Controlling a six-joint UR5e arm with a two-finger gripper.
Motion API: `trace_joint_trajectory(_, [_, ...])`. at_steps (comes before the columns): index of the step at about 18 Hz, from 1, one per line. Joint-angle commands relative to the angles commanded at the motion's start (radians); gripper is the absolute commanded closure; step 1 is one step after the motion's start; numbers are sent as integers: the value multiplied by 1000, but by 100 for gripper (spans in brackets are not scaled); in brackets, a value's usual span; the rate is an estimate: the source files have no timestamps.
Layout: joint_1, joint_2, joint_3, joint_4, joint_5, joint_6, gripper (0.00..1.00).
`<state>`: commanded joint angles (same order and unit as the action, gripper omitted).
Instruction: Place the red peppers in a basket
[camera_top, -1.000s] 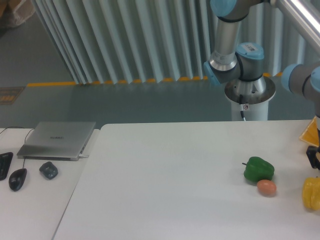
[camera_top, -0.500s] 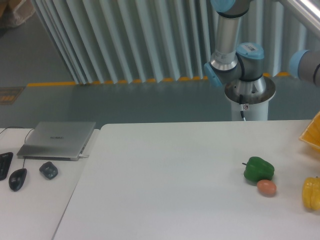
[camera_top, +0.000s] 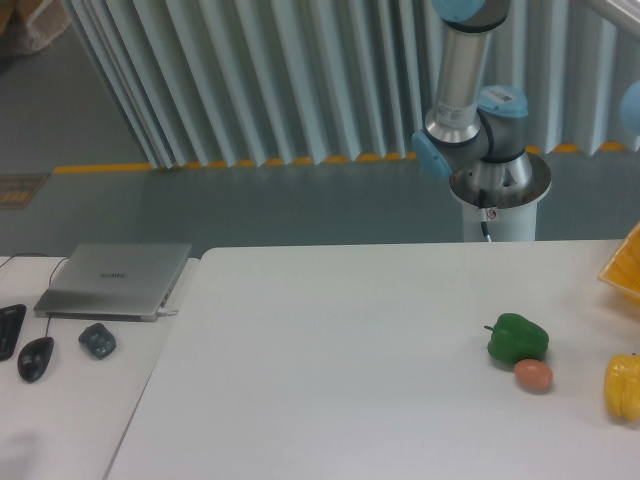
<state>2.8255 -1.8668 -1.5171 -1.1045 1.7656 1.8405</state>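
- In the fixed camera view, we see the robot arm (camera_top: 462, 90) rising from its round base (camera_top: 499, 195) behind the far edge of the white table (camera_top: 330, 350); its upper part runs out of the picture at the top.
- We cannot see the gripper anywhere in this view, so we cannot say whether it is open or closed.
- We find no red pepper in the picture, so we cannot tell where it is.
- A green pepper (camera_top: 517, 338) lies on the right part of the table, with a small brownish egg (camera_top: 533, 375) just beside it, toward the near edge.
- A yellow pepper (camera_top: 623, 386) sits at the right edge of the picture, partly cut off.
- An orange-yellow corner, perhaps of a basket (camera_top: 626, 270), shows at the right edge above the yellow pepper; we cannot tell more of it.
- On the separate desk to the left lie a closed laptop (camera_top: 115, 279), a dark mouse (camera_top: 35, 357) and a small dark object (camera_top: 97, 340) between them.
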Motion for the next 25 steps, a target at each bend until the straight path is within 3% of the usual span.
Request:
trace_joint_trajectory(4, [20, -29, -2, 14, 15, 65, 52])
trace_joint_trajectory(7, [35, -71, -5, 57, 15, 98, 51])
trace_joint_trajectory(11, [54, -91, -6, 63, 14, 117, 43])
trace_joint_trajectory(15, [60, -91, -8, 63, 12, 117, 19])
trace_joint_trajectory(17, [60, -91, -14, 63, 12, 115, 1])
trace_joint_trajectory(22, [51, -75, -3, 52, 0, 112, 0])
trace_joint_trajectory(25, [48, -52, -3, 0, -86, 112, 0])
